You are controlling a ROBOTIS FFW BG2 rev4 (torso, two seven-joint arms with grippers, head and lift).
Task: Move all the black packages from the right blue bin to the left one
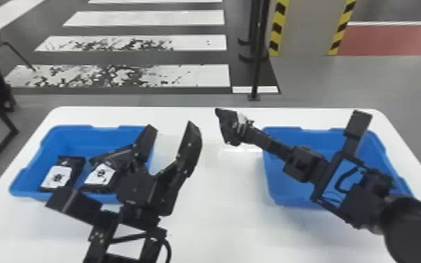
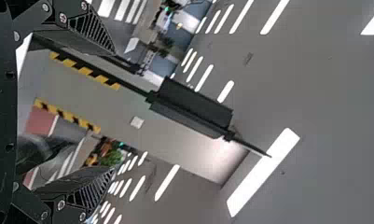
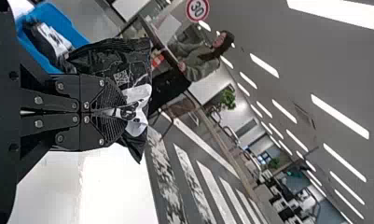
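Clamping black package in right gripper, apparently for transfer into left blue bin; holding left gripper spread wide near that bin, perhaps for handover.

Blue left bin, white table

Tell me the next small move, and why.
Probably ease the right hand toward the left hand for a handover: the right hand grips a black package over the table's middle, while the left hand stands open by the left bin.
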